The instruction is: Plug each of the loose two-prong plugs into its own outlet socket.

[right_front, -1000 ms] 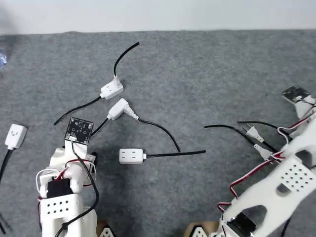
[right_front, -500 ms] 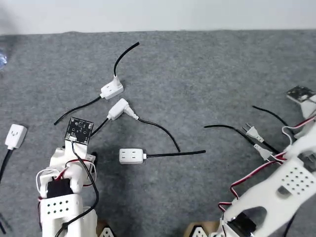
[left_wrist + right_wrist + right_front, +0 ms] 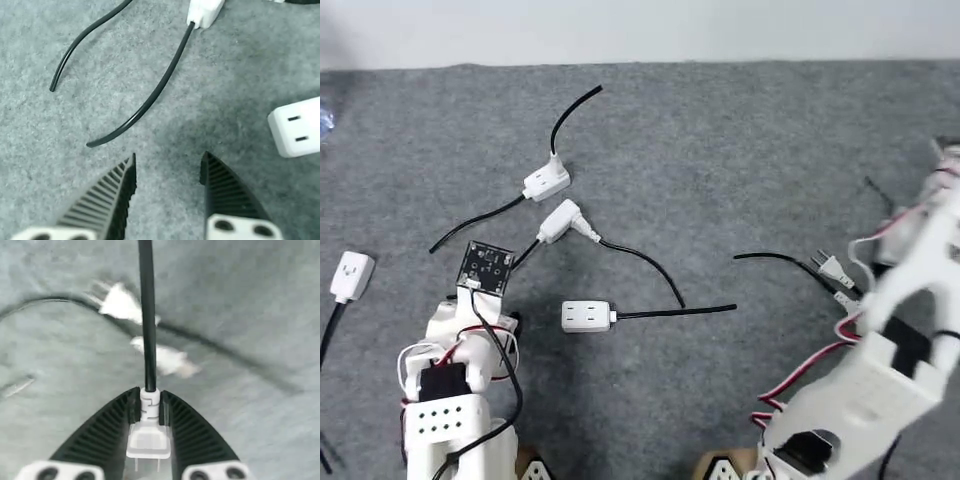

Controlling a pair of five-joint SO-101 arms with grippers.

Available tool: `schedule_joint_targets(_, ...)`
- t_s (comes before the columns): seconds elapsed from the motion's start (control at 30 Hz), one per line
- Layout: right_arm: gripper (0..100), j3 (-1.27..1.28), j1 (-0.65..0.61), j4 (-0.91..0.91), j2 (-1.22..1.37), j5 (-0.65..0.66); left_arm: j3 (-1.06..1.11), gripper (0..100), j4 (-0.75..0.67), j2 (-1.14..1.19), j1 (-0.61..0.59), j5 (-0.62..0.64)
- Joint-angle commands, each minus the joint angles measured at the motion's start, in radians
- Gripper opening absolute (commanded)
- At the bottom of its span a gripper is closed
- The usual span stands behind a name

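Note:
In the right wrist view my right gripper [image 3: 148, 399] is shut on a white two-prong plug [image 3: 148, 436], whose black cord [image 3: 146, 315] runs straight out ahead. It hangs above two loose white plugs [image 3: 121, 303] [image 3: 169, 361] lying on the grey mat. From above, those plugs [image 3: 832, 268] [image 3: 846, 299] lie beside the raised right arm [image 3: 905, 300]. My left gripper [image 3: 168, 162] is open just over the mat, close to a white outlet socket [image 3: 298, 132]. That socket [image 3: 586, 316] lies mid-table. Two more sockets [image 3: 547, 181] [image 3: 350, 275] lie farther left.
A white connector [image 3: 561, 221] with black cords on both sides lies between the sockets. A loose cord end [image 3: 140, 112] stops just ahead of the left fingers. The mat's far edge meets a pale wall [image 3: 640, 30].
The right arm has lifted and swung toward the middle, carrying its plug and black cord over the two loose plugs. The left arm has shifted only slightly.

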Motion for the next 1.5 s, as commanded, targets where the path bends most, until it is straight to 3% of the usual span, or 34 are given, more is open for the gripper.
schedule_joint_targets(0.0,0.9,0.14,-0.14,0.038,-0.068,-0.19,-0.005,20,-0.021,-0.012,0.011,-0.026)
schedule_joint_targets(0.2,0.8,0.385,-0.367,-0.016,-0.067,-0.552,-0.004,20,-0.029,-0.012,0.011,-0.028)
schedule_joint_targets(0.37,0.8,0.44,-0.404,-0.154,-0.068,-1.025,-0.002,20,-0.038,-0.012,0.011,-0.028)
schedule_joint_targets(0.5,0.8,0.442,-0.371,-0.214,-0.067,-1.178,-0.002,20,-0.04,-0.012,0.011,-0.028)
schedule_joint_targets(0.67,1.3,0.439,-0.369,-0.226,-0.067,-1.238,0.004,20,-0.041,-0.012,0.012,-0.028)
schedule_joint_targets(0.73,2.4,0.442,-0.375,-0.268,-0.067,-1.212,0.004,20,-0.043,-0.012,0.012,-0.028)
schedule_joint_targets(0.8,9.2,0.442,-0.401,-0.285,-0.067,-1.105,0.004,20,-0.043,-0.012,0.012,-0.028)
schedule_joint_targets(0.9,32.4,0.44,-0.426,-0.194,-0.068,-0.941,0.004,20,-0.043,-0.012,0.012,-0.028)
schedule_joint_targets(0.97,47.3,0.437,-0.446,-0.139,-0.073,-0.945,0.004,20,-0.043,-0.012,0.012,-0.028)
schedule_joint_targets(1.03,54.5,0.436,-0.476,-0.107,-0.076,-0.921,0.004,20,-0.043,-0.012,0.012,-0.028)
schedule_joint_targets(1.17,51.8,0.333,-0.53,-0.025,-0.079,-0.781,0.005,20,-0.043,-0.012,0.014,-0.028)
schedule_joint_targets(1.33,40.3,0.04,-0.493,0.042,-0.102,-0.477,0.015,20,-0.055,-0.012,0.031,-0.028)
schedule_joint_targets(1.47,32.9,-0.02,-0.473,0.036,-0.108,-0.169,0.015,20,-0.055,-0.012,0.031,-0.028)
